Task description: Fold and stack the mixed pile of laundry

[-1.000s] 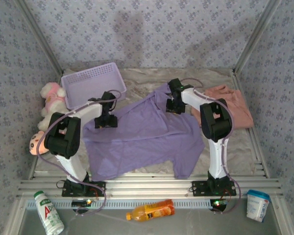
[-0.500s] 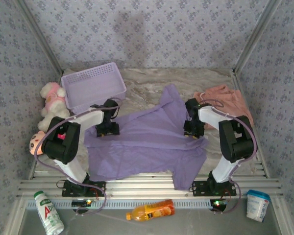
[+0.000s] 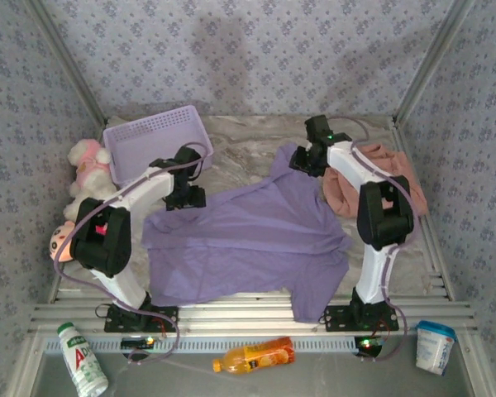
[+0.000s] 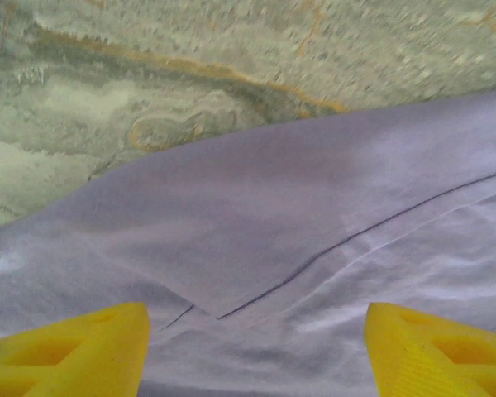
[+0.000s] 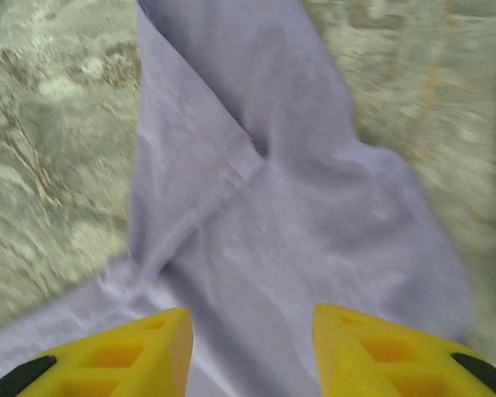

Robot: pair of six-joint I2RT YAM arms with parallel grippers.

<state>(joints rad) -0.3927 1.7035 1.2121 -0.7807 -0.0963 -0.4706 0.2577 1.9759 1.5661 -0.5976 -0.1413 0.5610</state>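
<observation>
Broadly, the purple T-shirt (image 3: 248, 240) lies spread flat in the middle of the table (image 3: 248, 141), its long axis running left to right. Its wide body ends in a fairly straight edge on the left. On the right side one sleeve points toward the far wall and the other toward the near edge, hanging over the table's slatted front.

The left gripper (image 3: 184, 197) hovers at the shirt's far left corner, just above the cloth. In the left wrist view, the left gripper (image 4: 256, 321) has its yellow fingers (image 4: 74, 351) spread wide with nothing between them. A folded edge of the T-shirt (image 4: 314, 215) runs diagonally across below, with bare table beyond it.

The right gripper (image 3: 303, 162) is over the far sleeve. In the right wrist view, the right gripper (image 5: 252, 318) has its fingers (image 5: 124, 351) parted and released, clamping nothing. The sleeve (image 5: 256, 207) stretches away from them in a tapering strip toward the far side.

The pink garment (image 3: 397, 178) sits crumpled at the far right of the table, just beside the shirt and partly under the right arm. The lavender basket (image 3: 153, 141) stands at the far left, apart from both garments.
</observation>
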